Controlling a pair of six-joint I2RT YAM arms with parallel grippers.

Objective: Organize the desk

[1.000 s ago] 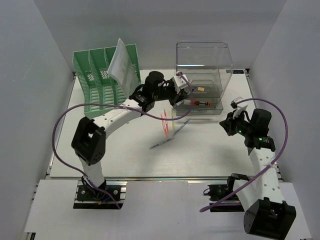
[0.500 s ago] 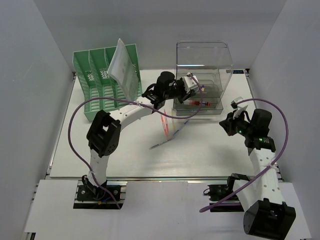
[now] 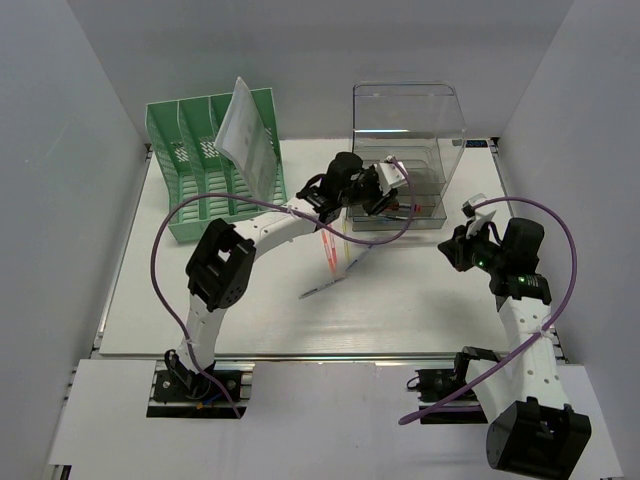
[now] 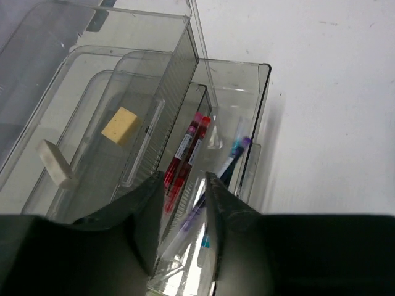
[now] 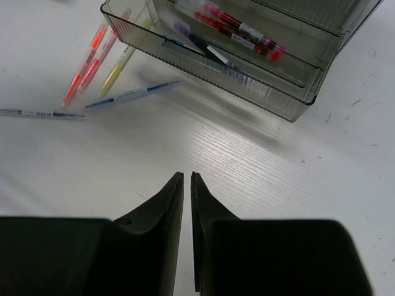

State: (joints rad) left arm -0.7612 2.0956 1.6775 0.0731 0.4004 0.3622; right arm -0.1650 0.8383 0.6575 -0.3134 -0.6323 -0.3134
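Over the drawer box [image 3: 405, 120] the left claw [image 4: 184, 185] stands apart; the right claw [image 5: 187, 176] hangs nearly together.

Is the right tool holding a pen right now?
No, the right tool has its fingers almost touching with nothing between them, over the bare desk, and the blue pen lies apart from it.

Your desk [image 3: 420, 300]: white. File rack [image 3: 210, 165], far left corner: green, slotted. Drawer box [image 3: 405, 120]: clear, ribbed; red pens [image 4: 188, 148], yellow block [image 4: 119, 124] inside.
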